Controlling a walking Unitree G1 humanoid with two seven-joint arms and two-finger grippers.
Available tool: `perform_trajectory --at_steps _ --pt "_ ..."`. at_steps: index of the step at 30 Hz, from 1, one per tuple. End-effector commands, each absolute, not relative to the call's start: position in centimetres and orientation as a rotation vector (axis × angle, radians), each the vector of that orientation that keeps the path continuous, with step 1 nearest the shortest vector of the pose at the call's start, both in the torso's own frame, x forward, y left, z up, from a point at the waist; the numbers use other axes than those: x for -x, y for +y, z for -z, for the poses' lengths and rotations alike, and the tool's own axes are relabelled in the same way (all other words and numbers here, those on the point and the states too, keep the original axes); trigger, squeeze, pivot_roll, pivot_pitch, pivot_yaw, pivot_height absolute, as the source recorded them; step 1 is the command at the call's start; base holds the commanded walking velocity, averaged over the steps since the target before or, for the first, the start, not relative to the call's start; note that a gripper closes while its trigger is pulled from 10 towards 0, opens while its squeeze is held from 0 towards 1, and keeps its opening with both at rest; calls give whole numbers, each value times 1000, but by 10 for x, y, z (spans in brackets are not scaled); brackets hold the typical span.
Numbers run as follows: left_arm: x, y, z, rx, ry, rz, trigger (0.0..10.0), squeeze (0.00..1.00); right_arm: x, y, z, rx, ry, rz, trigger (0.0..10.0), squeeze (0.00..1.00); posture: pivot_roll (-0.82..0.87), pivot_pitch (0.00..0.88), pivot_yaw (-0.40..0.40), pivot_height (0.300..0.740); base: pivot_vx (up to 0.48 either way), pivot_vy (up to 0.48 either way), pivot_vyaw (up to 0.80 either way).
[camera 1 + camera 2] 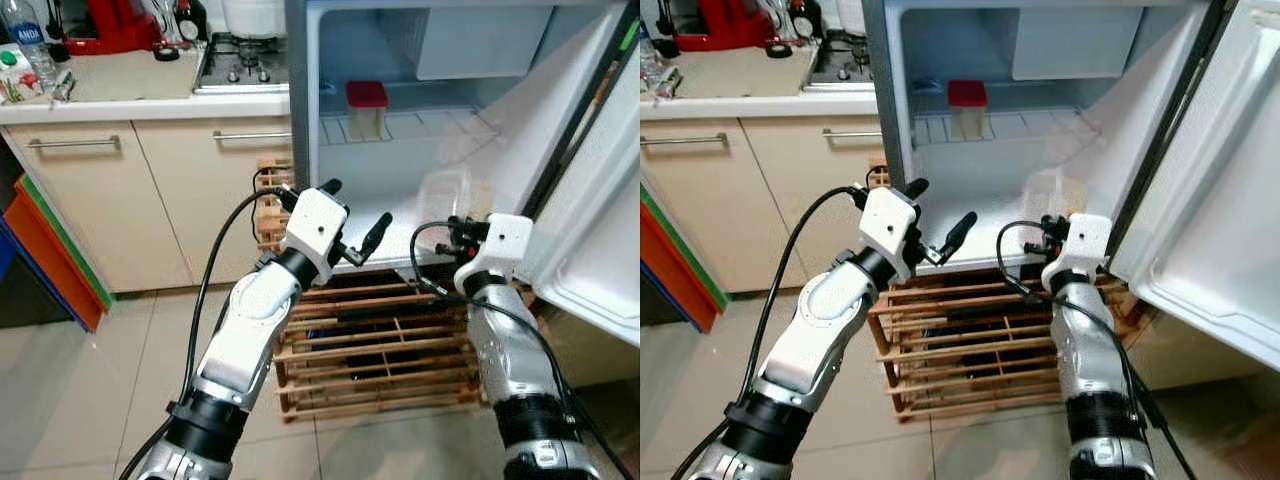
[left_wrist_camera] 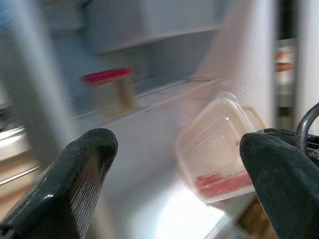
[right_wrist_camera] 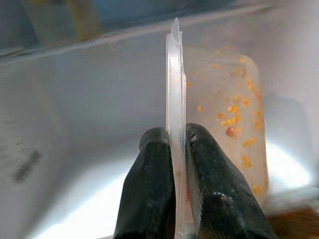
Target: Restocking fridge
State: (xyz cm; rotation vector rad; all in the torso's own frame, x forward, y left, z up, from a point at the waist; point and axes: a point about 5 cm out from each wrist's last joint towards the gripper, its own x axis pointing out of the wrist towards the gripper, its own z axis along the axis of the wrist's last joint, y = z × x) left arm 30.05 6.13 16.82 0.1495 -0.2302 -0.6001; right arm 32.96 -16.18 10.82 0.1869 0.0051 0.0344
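Gripping clear tub (image 3: pixel 234 114) edge inside open fridge (image 1: pixel 400 170), right hand (image 3: pixel 178 144); left hand (image 1: pixel 352 220) wide

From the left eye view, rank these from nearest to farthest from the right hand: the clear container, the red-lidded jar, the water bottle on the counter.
1. Clear container: pinched by the right hand at the fridge's lower shelf.
2. Red-lidded jar: on the wire shelf above, deeper in the fridge.
3. Water bottle: far off on the counter at the robot's left.
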Motion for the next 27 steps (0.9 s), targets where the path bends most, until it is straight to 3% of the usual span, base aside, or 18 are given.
perform_trajectory --at_steps 1,7,13,18,21,26,27 --pt "-302 70 -167 -158 -216 564 10000 0 -338 -142 -116 -234 10 -127 0 0 31 0 -18 740 0 0 0" --pt "-298 74 -169 -149 -202 548 10000 0 -345 -124 -114 -370 94 -192 0 0 38 0 -34 740 0 0 0" --pt "-289 72 -167 -112 -174 535 10000 0 -344 -123 -106 -456 155 -176 0 0 49 36 -82 740 0 0 0" --pt "-286 64 -158 21 -64 534 10000 0 -350 -128 -100 -486 188 -127 0 0 71 70 -92 740 0 0 0" --pt "-281 56 -164 197 -1 550 10000 0 -354 -135 -96 -515 214 -83 0 0 84 101 -81 740 0 0 0" --pt "-267 62 -171 249 -25 616 10000 0 -355 -141 -90 -514 249 -46 0 0 96 126 -62 740 0 0 0" --pt "-262 63 -172 227 -36 664 10000 0 -356 -141 -88 -519 259 -41 3176 0 100 130 -60 740 0 0 0"
